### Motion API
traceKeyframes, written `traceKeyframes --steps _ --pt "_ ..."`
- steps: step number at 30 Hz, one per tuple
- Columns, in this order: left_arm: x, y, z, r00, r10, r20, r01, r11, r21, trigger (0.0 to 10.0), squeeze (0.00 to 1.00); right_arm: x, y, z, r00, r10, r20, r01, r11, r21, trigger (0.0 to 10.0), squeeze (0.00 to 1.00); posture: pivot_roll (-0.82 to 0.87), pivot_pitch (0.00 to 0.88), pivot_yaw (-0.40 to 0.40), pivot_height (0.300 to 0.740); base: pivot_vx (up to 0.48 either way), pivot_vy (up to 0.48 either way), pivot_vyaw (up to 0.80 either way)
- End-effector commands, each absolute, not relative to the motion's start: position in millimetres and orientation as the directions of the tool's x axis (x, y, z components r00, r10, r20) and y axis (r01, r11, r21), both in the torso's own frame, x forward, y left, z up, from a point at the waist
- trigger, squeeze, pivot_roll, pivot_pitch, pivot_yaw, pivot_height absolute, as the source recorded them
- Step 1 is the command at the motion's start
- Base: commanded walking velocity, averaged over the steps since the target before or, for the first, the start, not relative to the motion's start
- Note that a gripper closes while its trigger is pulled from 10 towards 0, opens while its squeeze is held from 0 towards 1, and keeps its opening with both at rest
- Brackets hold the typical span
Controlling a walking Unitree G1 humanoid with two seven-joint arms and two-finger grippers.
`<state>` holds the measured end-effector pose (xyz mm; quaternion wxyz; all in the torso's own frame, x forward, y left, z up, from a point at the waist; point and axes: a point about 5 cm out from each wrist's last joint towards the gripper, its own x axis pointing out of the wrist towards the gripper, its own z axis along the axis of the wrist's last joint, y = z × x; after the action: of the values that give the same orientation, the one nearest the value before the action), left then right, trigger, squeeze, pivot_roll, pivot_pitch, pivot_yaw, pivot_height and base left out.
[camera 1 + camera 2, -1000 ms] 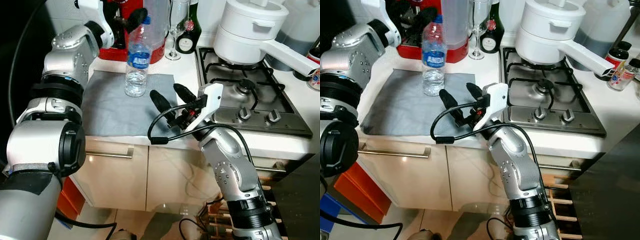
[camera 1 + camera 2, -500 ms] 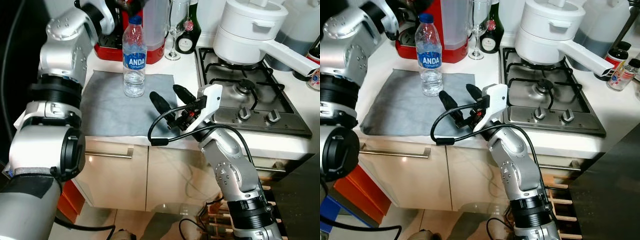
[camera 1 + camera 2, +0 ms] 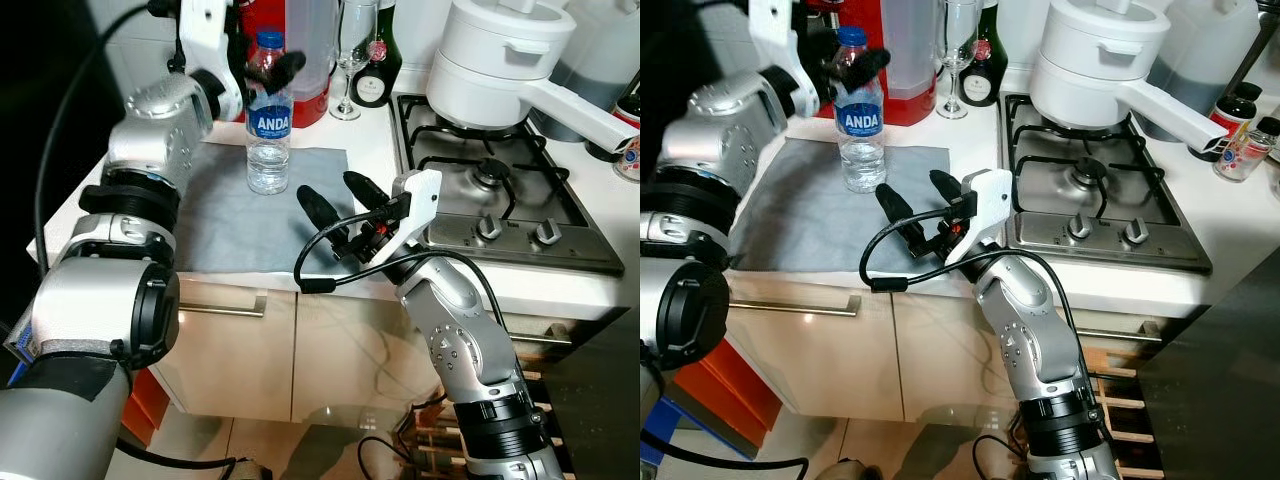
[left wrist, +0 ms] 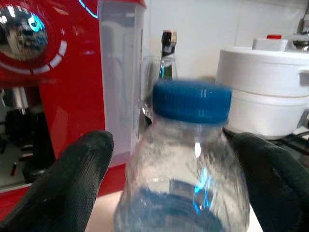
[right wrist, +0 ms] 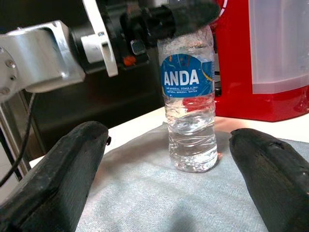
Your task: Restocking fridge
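Clear water bottle (image 3: 269, 120), blue cap, blue ANDA label, upright on grey mat's (image 3: 230, 215) 12 o'clock edge.

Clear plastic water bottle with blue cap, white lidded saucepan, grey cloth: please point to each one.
Clear plastic water bottle (image 3: 270, 125): left eye view, blue label.
White lidded saucepan (image 3: 497, 75): left eye view, side wall.
Grey cloth (image 3: 825, 215): right eye view, bare middle.

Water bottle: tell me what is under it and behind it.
The water bottle stands upright on a grey cloth spread over the counter. Behind it sits a red appliance with a clear tank. The left claw brackets its neck, hiding part of the appliance.
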<state>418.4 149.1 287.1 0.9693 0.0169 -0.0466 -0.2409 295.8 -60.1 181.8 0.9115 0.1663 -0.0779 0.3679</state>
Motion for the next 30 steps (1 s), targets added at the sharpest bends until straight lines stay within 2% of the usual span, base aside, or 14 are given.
traceKeyframes --steps 1,4,5,23,30 --pt "419 148 280 0.886 -0.461 0.053 0.456 0.886 0.081 10.0 0.00 295 -61 179 0.717 0.650 0.252 -0.697 0.671 0.253 10.0 0.24 -0.08 0.000 -0.024 0.740 0.000 0.000 0.00" --pt "421 149 270 0.896 -0.443 0.018 0.441 0.895 0.070 10.0 0.00 296 -60 179 0.714 0.653 0.252 -0.700 0.669 0.251 10.0 0.24 -0.08 0.000 -0.025 0.740 0.000 0.000 0.00" --pt "421 151 267 0.906 -0.422 0.012 0.421 0.905 0.061 0.0 0.00 296 -59 180 0.712 0.655 0.252 -0.702 0.668 0.248 10.0 0.24 -0.08 0.000 -0.025 0.740 0.000 0.000 0.00" --pt "421 145 257 0.888 -0.459 0.032 0.459 0.888 0.003 0.0 0.00 298 -61 176 0.721 0.653 0.234 -0.693 0.676 0.251 10.0 0.25 -0.07 0.000 -0.026 0.740 0.000 0.000 0.00" --pt "421 143 267 0.878 -0.467 0.106 0.471 0.882 -0.014 0.0 0.00 308 -65 174 0.779 0.586 0.223 -0.627 0.739 0.248 10.0 0.24 -0.08 0.000 -0.014 0.740 0.000 0.000 0.00"
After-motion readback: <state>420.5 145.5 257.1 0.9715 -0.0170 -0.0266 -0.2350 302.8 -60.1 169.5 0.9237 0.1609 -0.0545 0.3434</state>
